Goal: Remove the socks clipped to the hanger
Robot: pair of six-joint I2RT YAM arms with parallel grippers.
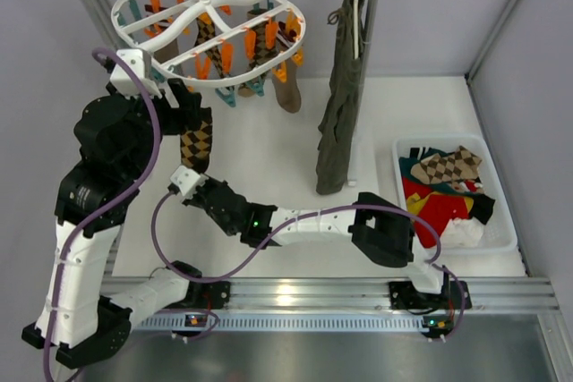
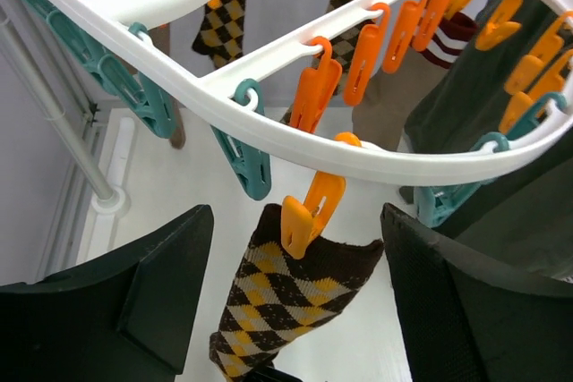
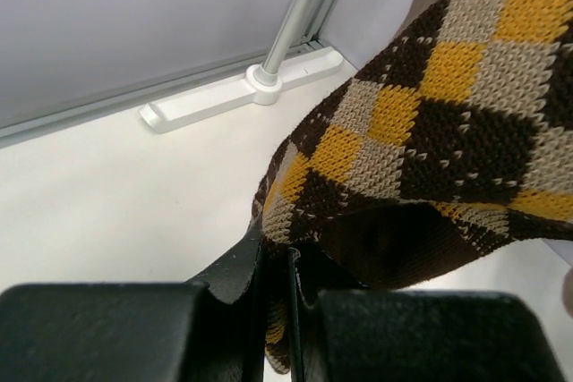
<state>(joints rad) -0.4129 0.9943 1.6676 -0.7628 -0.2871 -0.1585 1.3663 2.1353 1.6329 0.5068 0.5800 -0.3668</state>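
At the left, the left gripper (image 2: 295, 252) is held wide open on either side of an argyle sock (image 2: 286, 301), with nothing gripped. The sock is pinned by an orange clip (image 2: 303, 212) to the white hanger (image 2: 161, 53). Its lower end is pinched between the closed fingers of the right gripper (image 3: 288, 266). Further right, more socks (image 1: 260, 46) are seen clipped under the hanger.

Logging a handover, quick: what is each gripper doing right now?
Left gripper: open, either side of the argyle sock.
Right gripper: shut on that sock's lower end.
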